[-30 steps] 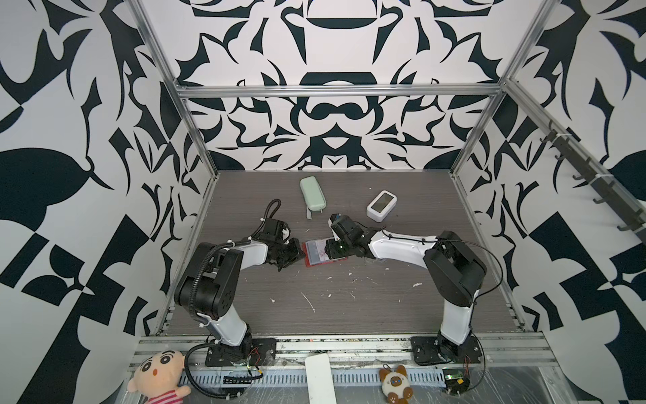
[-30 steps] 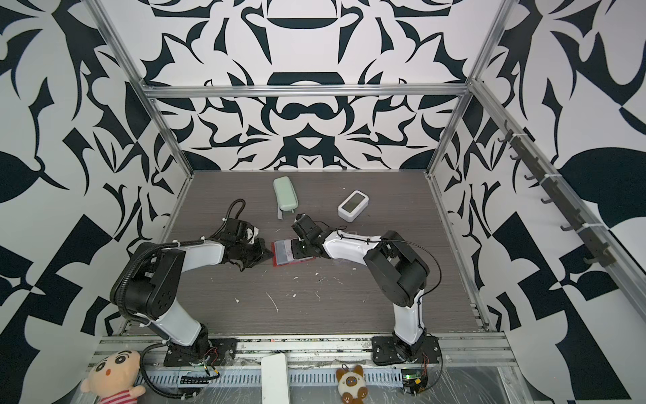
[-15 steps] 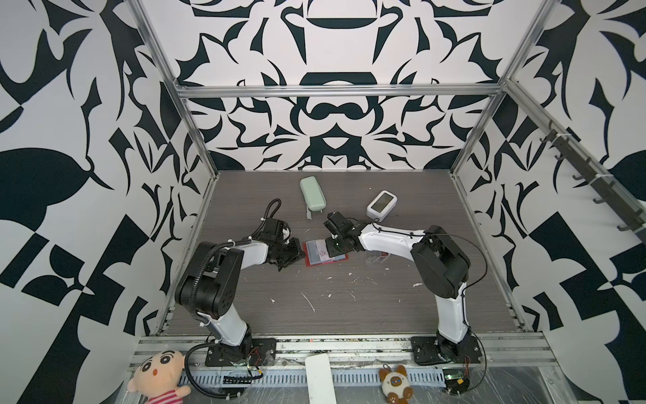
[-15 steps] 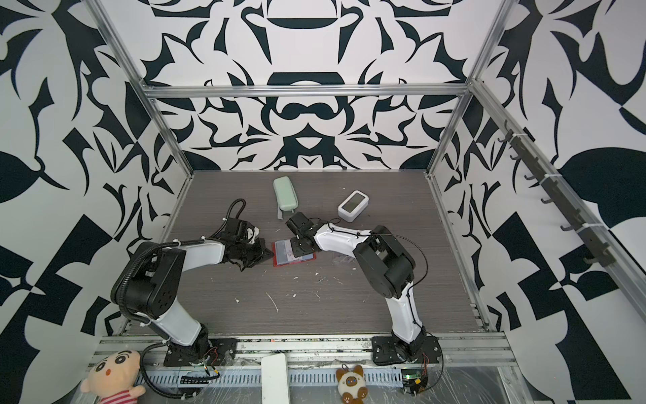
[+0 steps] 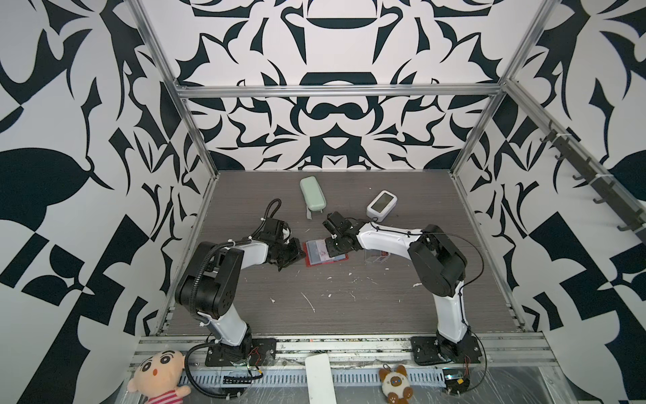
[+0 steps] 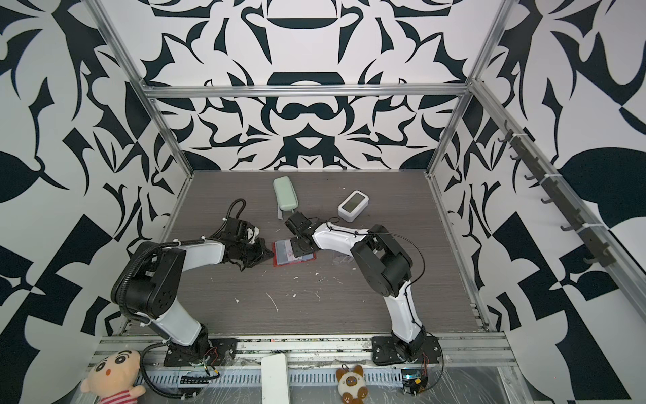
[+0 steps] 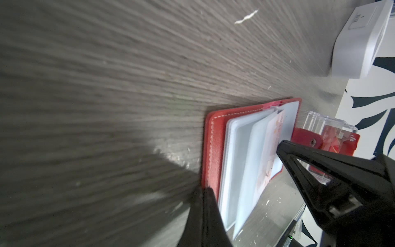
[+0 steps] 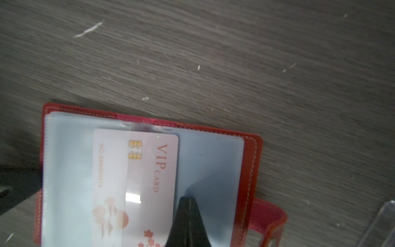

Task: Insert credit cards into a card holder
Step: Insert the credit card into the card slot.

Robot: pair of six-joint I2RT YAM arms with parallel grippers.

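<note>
- Near the middle of the dark grey wood-grain table [image 5: 349, 307], between the two arms in both top views: a small red leather-look booklet card holder [image 5: 325, 252], lying open with its cover down.
- Shows clear plastic sleeve pages [image 7: 241, 160] fanned up from the spine, with the snap-button tab [image 7: 307, 141] sticking out on the far side.
- On the open pages, inside the cover's outline: a whitish-pink plastic card [image 8: 136, 171] with a gold chip and "VIP CARD" lettering, lying flat. Looks paler along the strip farthest from the fingers, apparently under a translucent page.
- Fingers of the right gripper [image 8: 188, 200] pressed together with nothing between them. Tips down on the clear sleeve, just beside the card's long edge.
- From the left wrist view, the same black tip meets the holder at the card's edge, on the tab side.
- Fingers of the left gripper [image 7: 203, 190] likewise closed tight, tips at the outer edge of the red cover, opposite the tab. Cannot tell whether touching the cover or only the table.
- Just beyond the tab: a clear acrylic box stand [image 7: 316, 122] with a red card [image 7: 346, 145] inside, apart from both grippers.
- Farther back on the table: a mint-green oblong case [image 5: 312, 193] and a white boxy device with a dark screen [image 5: 382, 204].
</note>
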